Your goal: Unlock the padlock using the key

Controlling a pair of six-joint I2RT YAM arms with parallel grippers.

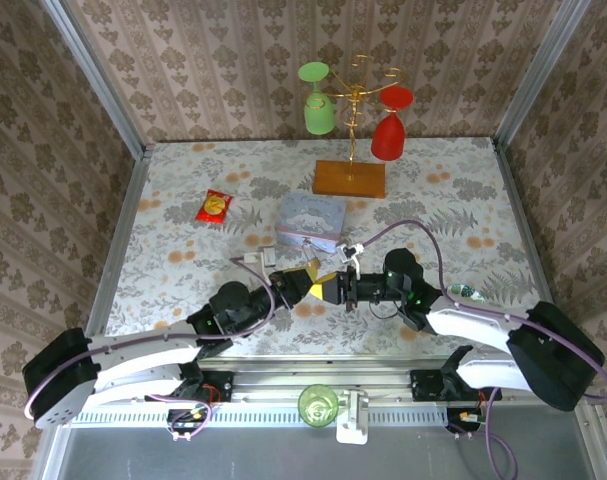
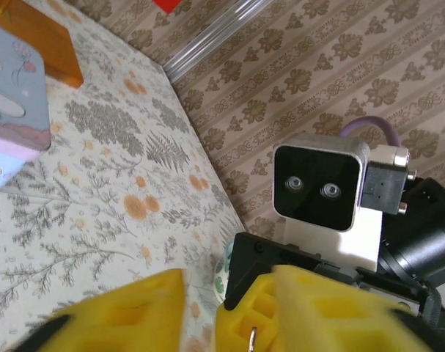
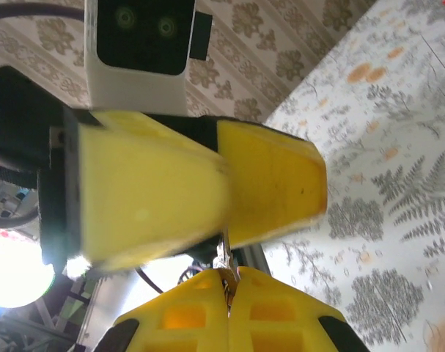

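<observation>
Snack packet (image 1: 215, 206) lay toward left edge of bench (image 1: 163, 285), well apart from arms. Left pincer (image 1: 309, 281) hovered over front-middle of bench, yellow fingers (image 2: 134, 319) narrowly parted, tip to tip with right pincer (image 1: 334, 291). Pale blue tin (image 1: 311, 222) sat just behind meeting point. Silver metal piece (image 3: 223, 265) stood between both pincers; shackle or key could not be told. Padlock too small to pick out there. Right pincer clamped shut on silver metal piece. Wooden-based stand (image 1: 349, 179) with green and red glasses stood near back edge.

Top view overhead, looking down at table (image 1: 463, 200); wrist views close-up, facing each other.
</observation>
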